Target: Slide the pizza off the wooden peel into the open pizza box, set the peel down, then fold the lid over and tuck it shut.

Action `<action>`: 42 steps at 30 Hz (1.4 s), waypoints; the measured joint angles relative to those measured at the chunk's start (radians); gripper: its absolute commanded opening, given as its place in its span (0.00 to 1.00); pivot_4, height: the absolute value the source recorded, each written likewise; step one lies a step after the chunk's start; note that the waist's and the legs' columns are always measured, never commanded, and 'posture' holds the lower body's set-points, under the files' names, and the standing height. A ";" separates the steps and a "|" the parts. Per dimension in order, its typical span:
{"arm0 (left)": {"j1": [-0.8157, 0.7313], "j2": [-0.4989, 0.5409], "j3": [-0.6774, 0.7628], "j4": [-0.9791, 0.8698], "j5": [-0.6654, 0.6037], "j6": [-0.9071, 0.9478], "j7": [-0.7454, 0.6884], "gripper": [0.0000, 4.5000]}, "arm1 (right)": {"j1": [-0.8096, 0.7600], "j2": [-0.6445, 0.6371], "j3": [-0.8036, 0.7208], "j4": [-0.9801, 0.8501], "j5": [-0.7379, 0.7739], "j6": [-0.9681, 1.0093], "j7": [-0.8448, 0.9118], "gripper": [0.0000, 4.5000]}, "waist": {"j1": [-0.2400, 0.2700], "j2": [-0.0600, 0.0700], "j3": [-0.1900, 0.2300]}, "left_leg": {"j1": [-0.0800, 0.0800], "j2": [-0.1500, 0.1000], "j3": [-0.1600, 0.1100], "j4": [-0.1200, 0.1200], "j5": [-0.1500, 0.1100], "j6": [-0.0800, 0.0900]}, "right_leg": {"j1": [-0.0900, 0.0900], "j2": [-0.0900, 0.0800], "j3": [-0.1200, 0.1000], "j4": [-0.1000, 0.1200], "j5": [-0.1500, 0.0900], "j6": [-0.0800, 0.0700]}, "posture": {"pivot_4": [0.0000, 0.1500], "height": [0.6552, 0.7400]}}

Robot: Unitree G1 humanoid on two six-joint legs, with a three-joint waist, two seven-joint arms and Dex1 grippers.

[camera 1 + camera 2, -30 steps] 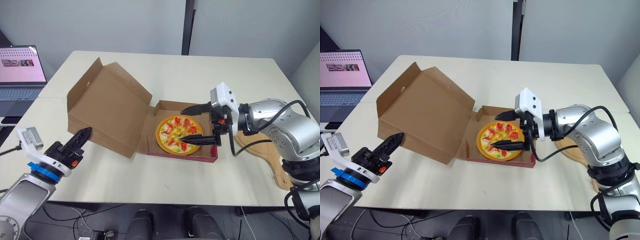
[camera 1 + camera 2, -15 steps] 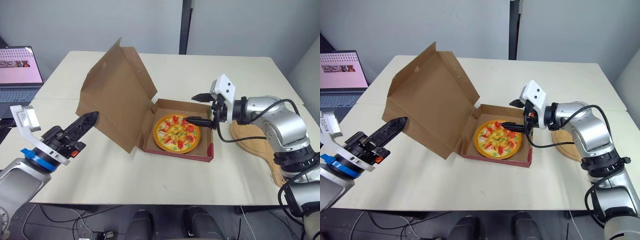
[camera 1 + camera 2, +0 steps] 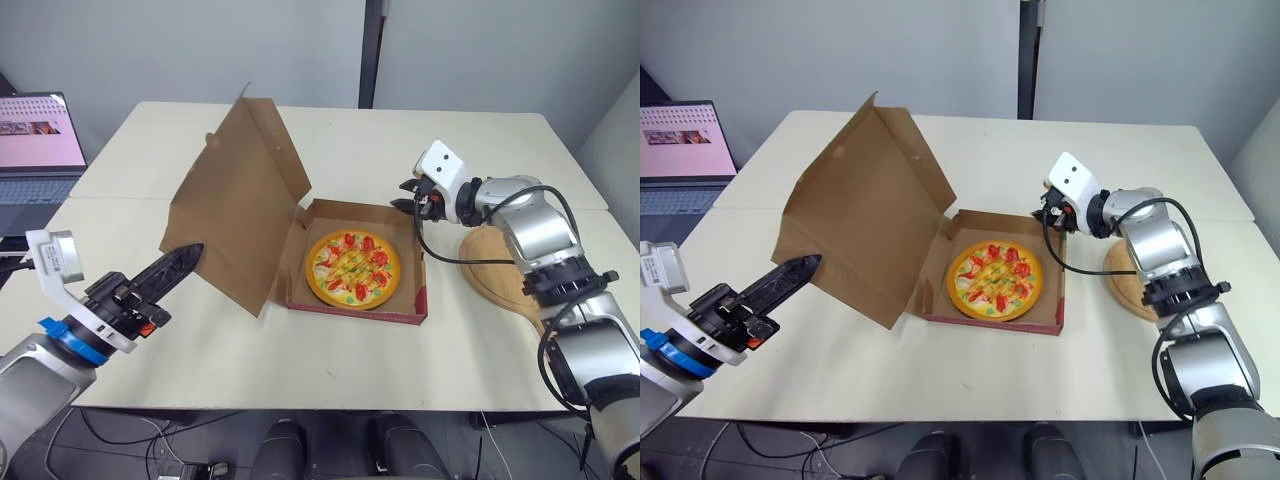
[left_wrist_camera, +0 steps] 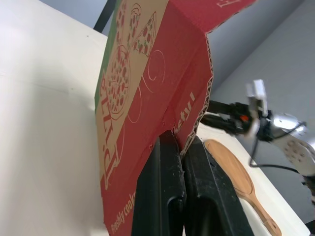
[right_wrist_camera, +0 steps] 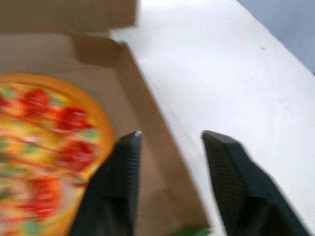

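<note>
- A pizza (image 3: 352,270) with red and green toppings lies flat in the base of an open pizza box (image 3: 355,311), near the middle of a pale tabletop (image 3: 330,130).
- The box's lid (image 3: 245,200) stands almost upright along the base's 9 o'clock side, with its plain brown inner face turned toward the pizza.
- The left hand (image 3: 192,250) is at about 8 o'clock from the box. Its two black fingers (image 4: 167,196) are clenched on the lid's edge near its free corner, one against the inner face and one against the outer face.
- That outer face is red and green with printed drawings of a whole pizza and a slice. White lettering runs along its edges, cut off and not readable in full.
- The right hand (image 3: 405,196) hovers at the box's 1 o'clock corner. It is closing, with its fingers (image 5: 120,172) spread to either side of the cardboard side wall (image 5: 157,142) and gripping nothing.
- The wooden peel (image 3: 495,275) lies flat on the tabletop at 3 o'clock, just beside the box. It is bare, and its handle points toward the near right edge.
- Bare tabletop stretches wide at 12 o'clock beyond the box, and a clear strip runs along the near edge at 6 o'clock.
- A laptop (image 3: 40,140) sits open at 10 o'clock, well apart from the box. Its screen text is too small to read.
</note>
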 measured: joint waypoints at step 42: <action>-0.281 0.259 -0.091 0.285 0.510 0.084 -0.480 0.00 | -0.259 0.003 0.094 0.710 -0.371 -0.585 0.398 0.00 | 0.000 0.003 0.002 | 0.000 0.000 -0.002 -0.003 0.000 0.000 | 0.000 0.002 -0.002 0.001 0.002 0.002 | 1.00 0.91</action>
